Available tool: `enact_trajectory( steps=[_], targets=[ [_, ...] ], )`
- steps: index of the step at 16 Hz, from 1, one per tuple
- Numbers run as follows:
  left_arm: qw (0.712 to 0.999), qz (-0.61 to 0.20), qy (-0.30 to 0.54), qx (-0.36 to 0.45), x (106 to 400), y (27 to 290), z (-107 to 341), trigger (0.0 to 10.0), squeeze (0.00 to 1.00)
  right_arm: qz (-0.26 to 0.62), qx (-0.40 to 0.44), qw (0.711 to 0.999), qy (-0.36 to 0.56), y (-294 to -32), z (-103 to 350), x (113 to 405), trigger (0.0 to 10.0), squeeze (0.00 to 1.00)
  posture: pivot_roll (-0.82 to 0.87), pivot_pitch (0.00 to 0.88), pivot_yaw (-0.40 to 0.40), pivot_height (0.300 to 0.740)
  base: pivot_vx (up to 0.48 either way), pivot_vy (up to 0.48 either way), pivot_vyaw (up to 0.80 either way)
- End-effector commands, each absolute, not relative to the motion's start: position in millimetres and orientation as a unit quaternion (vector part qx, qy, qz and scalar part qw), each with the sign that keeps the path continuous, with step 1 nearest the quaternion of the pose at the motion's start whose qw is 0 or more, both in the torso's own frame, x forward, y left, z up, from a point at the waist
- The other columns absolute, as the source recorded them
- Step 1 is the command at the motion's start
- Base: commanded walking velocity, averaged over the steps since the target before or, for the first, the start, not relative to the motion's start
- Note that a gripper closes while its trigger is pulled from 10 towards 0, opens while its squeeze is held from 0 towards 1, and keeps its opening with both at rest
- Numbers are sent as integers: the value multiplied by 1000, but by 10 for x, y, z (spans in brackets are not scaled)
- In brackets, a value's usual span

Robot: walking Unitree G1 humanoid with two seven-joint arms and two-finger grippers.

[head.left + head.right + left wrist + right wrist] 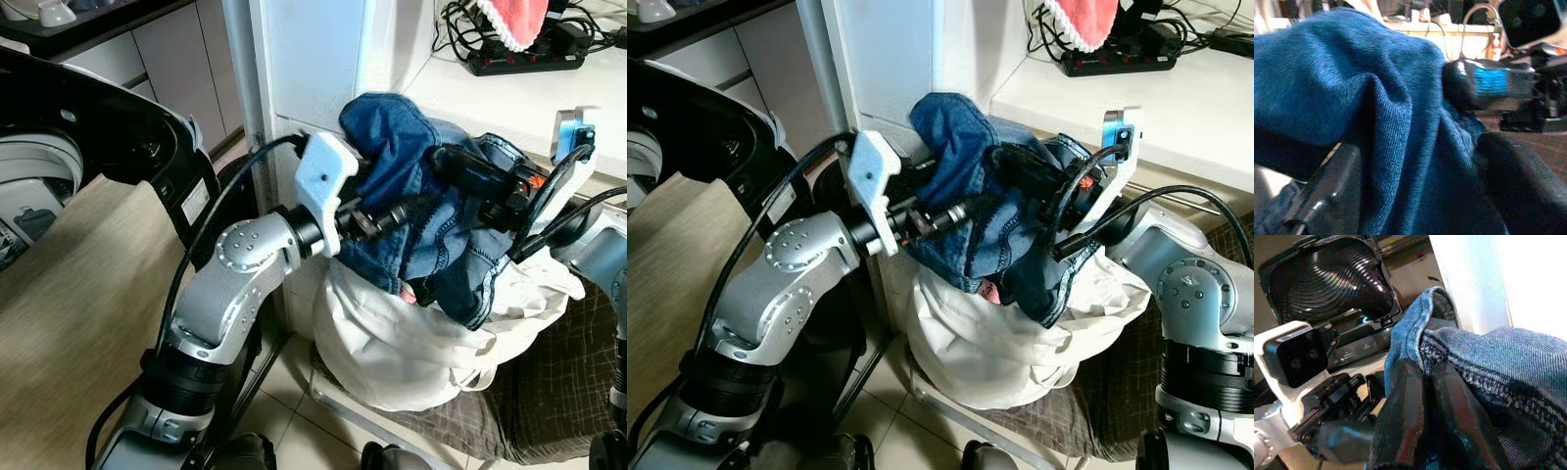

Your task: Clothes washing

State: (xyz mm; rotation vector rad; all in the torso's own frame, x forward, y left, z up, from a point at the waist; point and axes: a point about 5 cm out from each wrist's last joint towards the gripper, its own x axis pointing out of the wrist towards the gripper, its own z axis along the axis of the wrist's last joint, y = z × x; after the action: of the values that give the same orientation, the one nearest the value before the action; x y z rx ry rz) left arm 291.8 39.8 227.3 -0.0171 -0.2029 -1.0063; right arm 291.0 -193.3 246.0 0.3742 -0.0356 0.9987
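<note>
Right pincer clamped on jeans

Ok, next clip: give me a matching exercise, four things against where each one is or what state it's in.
Things:
1. denim garment
2. white laundry bag
3. power strip
4. washing machine lid

States:
A. raised open
B. on the white counter
C. held up by the right gripper
D. below the denim, on a dark checked surface

Pairs: 1-C, 2-D, 3-B, 4-A
</note>
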Motion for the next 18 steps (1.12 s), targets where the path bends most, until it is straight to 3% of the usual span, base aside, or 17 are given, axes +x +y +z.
enact_trajectory(
  steps=[1,17,18],
  targets=[
    [877,-472,-90,-17,2950,442,2241,0,0,486,175,855,-47,-1934,2591,2863,0,0,-59,39,29,740,0,0,0],
    [873,-479,-83,-43,2918,473,2221,0,0,469,168,866,-47,-1853,2602,2907,0,0,-58,35,23,740,0,0,0],
    [883,-458,-91,-45,2962,521,2250,0,0,448,171,876,-48,-1880,2604,2949,7725,667,-58,35,23,740,0,0,0]
  ],
)
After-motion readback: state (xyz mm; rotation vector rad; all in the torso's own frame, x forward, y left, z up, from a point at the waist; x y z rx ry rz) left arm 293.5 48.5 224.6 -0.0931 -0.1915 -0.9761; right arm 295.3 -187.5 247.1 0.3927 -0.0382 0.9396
